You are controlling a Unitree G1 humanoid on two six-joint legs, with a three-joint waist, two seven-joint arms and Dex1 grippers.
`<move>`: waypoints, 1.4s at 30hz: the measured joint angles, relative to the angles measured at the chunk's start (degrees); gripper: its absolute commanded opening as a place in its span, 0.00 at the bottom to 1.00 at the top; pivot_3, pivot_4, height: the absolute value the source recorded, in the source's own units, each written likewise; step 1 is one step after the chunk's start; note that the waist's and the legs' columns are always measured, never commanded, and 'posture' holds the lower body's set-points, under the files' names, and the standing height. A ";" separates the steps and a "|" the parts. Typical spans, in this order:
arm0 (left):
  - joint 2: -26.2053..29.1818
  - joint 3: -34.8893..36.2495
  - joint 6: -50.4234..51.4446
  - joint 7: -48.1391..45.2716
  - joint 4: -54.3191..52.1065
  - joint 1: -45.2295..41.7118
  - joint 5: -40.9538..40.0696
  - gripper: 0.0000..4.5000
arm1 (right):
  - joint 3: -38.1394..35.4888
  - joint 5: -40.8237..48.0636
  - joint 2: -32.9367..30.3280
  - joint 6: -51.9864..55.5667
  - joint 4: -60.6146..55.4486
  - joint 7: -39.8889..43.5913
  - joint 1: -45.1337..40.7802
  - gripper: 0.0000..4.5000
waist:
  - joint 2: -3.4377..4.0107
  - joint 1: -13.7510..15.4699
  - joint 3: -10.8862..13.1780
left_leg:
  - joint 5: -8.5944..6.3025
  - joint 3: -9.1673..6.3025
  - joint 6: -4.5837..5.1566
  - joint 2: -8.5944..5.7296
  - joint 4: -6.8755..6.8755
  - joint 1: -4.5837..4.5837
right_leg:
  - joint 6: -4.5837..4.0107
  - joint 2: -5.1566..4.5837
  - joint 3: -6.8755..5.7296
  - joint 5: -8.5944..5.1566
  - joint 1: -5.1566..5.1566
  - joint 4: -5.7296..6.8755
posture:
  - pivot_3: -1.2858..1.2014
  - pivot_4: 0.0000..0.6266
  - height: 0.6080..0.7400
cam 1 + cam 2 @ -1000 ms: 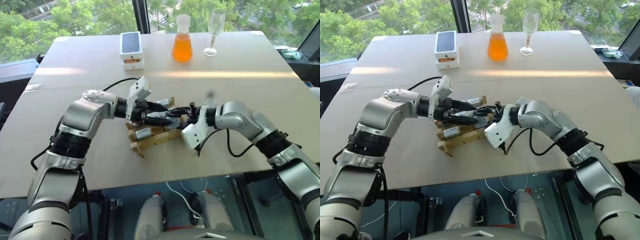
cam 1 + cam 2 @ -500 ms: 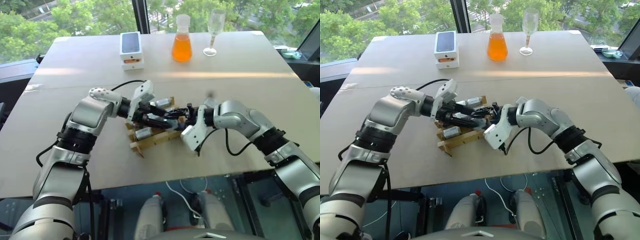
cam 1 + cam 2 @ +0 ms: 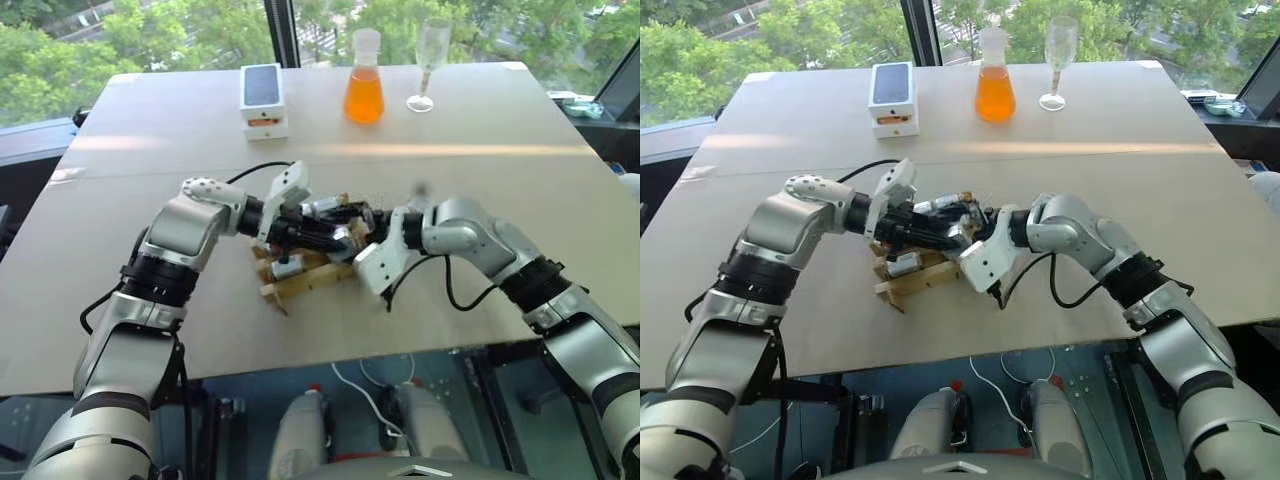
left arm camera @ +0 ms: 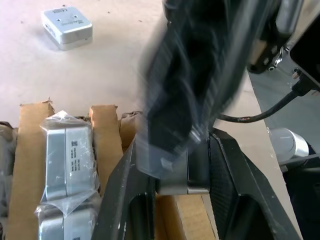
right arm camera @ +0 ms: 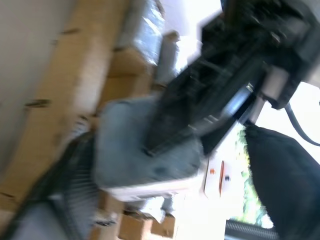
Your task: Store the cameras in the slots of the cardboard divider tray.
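Your two arms meet over the cardboard tray [image 3: 300, 278], which sits on the table [image 3: 480, 170] near its front edge, turned at an angle. The left gripper [image 4: 181, 175] is pinched on a camera [image 4: 172, 172] — in the left wrist view its two black fingers [image 4: 230, 175] press against the sides of a small silvery block held just above the tray. The right gripper [image 5: 165, 165] reaches in from the opposite side, and its fingers stand spread wide apart, one on either side of the same camera [image 5: 145, 150]; in the right wrist view you cannot tell whether they touch the block, since the picture there is smeared.

In the tray you have at least one wrapped camera [image 4: 65, 155] sitting in a slot, in clear plastic with a label showing. Another camera [image 4: 66, 26] lies loose on the table, a little way to the right of the tray.

At the far edge of the table, well apart from the work, stand a white phone box [image 3: 262, 100], a flask of orange liquid [image 3: 364, 92] and an empty wine glass [image 3: 428, 62] — the flask between the other two.
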 measured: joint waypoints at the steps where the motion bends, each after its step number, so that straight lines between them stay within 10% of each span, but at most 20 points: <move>1: 0.00 0.13 -0.48 -0.05 0.00 0.00 0.03 0.18 | -0.42 1.20 0.02 1.25 -0.46 0.45 0.72 1.00 | 0.00 0.04 0.00 | 0.00 0.00 0.00 0.00 0.00 0.00 | 0.00 -0.01 0.00 0.00 0.00 -0.01 | 0.52 0.24 1.00; 20: 7.10 -1.58 8.61 1.95 -9.80 -0.78 2.98 0.18 | -25.22 57.84 -8.96 39.53 -20.98 26.20 37.43 1.00 | 0.00 0.79 0.00 | -0.03 -0.11 0.05 -0.04 0.02 0.03 | 0.07 0.03 -0.03 -0.03 0.09 -0.05 | 0.52 0.24 1.00; 42: 7.15 -3.02 14.32 11.72 -19.19 3.22 3.06 0.18 | -31.42 59.66 -4.09 31.68 -11.11 42.72 36.85 1.00 | 0.04 1.40 -0.05 | -0.16 -0.04 0.27 0.00 0.00 0.75 | 0.23 0.11 0.08 -0.14 0.67 0.02 | 0.52 0.24 1.00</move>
